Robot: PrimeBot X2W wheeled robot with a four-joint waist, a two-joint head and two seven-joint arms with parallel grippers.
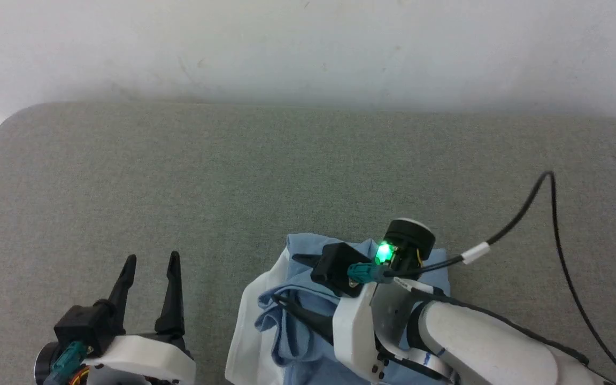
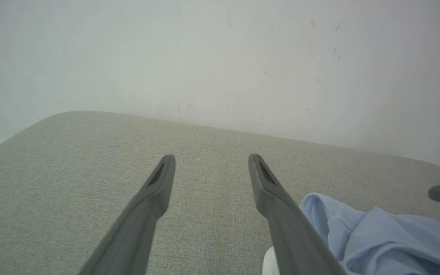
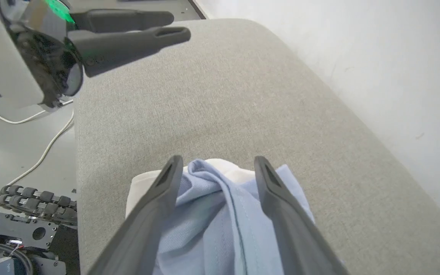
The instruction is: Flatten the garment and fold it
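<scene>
The garment, light blue with a white panel, is seen crumpled and bunched, unfolded, toward the near side of the grey padded surface.

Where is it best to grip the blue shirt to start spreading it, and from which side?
Probably the raised blue fold of the garment: it stands up as a ridge well below the open fingers of the right gripper, so going down to it and then closing should pinch it. The white panel lies flatter and offers less to pinch.
</scene>
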